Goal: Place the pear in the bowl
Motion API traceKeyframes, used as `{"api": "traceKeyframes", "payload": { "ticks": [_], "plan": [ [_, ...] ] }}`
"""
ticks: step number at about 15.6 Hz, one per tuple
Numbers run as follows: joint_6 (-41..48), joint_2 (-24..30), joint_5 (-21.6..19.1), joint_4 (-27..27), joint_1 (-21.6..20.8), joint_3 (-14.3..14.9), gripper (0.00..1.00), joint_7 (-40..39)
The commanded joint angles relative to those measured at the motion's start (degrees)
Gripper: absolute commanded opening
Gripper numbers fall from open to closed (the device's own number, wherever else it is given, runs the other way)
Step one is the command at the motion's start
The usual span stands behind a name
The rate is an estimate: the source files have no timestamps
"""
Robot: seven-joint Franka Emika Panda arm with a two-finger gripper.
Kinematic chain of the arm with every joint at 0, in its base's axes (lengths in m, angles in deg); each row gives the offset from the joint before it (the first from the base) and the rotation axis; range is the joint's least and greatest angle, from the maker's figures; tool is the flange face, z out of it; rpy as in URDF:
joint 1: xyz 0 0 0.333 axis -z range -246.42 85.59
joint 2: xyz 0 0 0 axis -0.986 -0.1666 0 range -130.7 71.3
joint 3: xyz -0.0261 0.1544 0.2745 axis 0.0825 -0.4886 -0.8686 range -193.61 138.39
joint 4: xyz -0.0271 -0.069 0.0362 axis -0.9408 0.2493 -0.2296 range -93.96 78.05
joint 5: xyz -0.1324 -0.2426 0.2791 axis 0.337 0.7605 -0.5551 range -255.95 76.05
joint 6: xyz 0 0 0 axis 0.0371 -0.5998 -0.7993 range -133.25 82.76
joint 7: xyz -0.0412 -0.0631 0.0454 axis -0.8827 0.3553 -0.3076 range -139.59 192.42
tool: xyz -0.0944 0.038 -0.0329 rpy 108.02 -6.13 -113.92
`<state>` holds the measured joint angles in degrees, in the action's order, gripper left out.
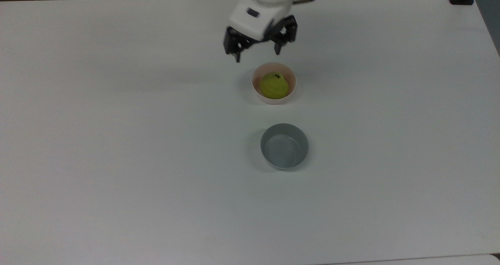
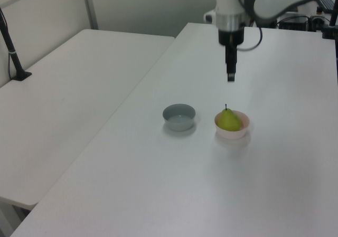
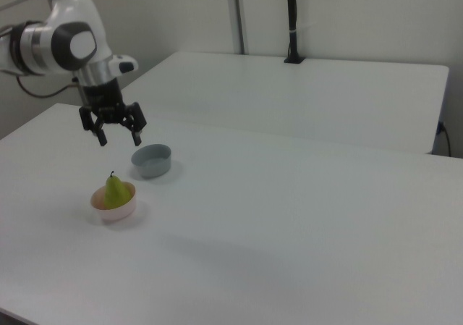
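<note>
The yellow-green pear [image 1: 274, 85] [image 2: 229, 120] [image 3: 114, 191] stands upright inside the pale pink bowl [image 1: 259, 95] [image 2: 232, 133] [image 3: 114, 210], its dark stem pointing up. My gripper [image 1: 258, 54] [image 2: 231, 77] [image 3: 120, 135] hangs open and empty in the air above the bowl, well clear of the pear. In the top view it sits a little above and to the left of the bowl.
A grey round bowl [image 1: 284, 146] [image 2: 179, 116] [image 3: 152, 160] stands empty a short way from the pink one. Both rest on a wide white table [image 1: 117, 140]. A second white table [image 2: 68, 84] [image 3: 304, 93] lies alongside, with a black post [image 3: 292, 21] on it.
</note>
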<state>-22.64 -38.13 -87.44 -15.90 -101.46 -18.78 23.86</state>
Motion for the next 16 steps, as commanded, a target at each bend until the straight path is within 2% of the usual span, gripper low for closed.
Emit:
{"api": "traceKeyframes", "payload": {
  "ticks": [1, 2, 4, 5, 7, 12, 16],
  "plan": [
    [5.1, 2.5, 0.2, 4.1, 5.9, -1.3, 1.0, 4.4],
    [5.9, 2.7, 0.2, 5.0, 8.4, -2.5, 1.0, 5.1],
    [6.8, 3.5, 0.2, 5.7, 16.3, -7.2, 1.0, 5.3],
    [6.8, 3.6, 0.2, 5.7, 18.2, -7.8, 1.0, 5.3],
    [6.8, 3.5, 0.3, 5.5, 19.1, -6.9, 1.0, 5.3],
    [6.4, 3.2, 0.2, 5.4, 18.9, -2.2, 1.0, 5.5],
    [6.0, 3.0, 0.2, 5.5, 18.5, -0.8, 1.0, 5.5]
  ]
}}
